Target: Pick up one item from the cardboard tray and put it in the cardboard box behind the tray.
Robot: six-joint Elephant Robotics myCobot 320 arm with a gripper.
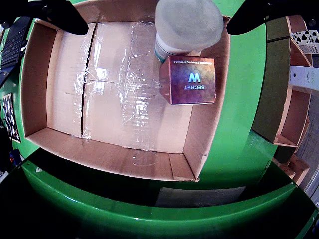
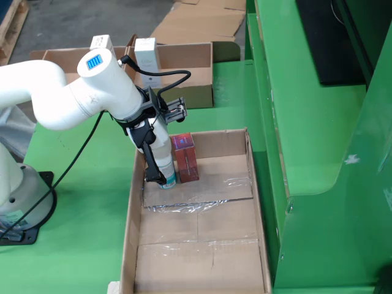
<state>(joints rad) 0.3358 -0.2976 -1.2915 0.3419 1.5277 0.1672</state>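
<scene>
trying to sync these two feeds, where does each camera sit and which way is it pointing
View that rides on the gripper: sits on the gripper, looks straight down into the cardboard box; the dark jaws' tips show at the top corners, flanking the white bottle beside the red Secret box.
View from the side: fixed, raised, looks down across the green table at the cardboard box; the white arm and gripper show.
Shared: cardboard box, white bottle, red Secret box.
</scene>
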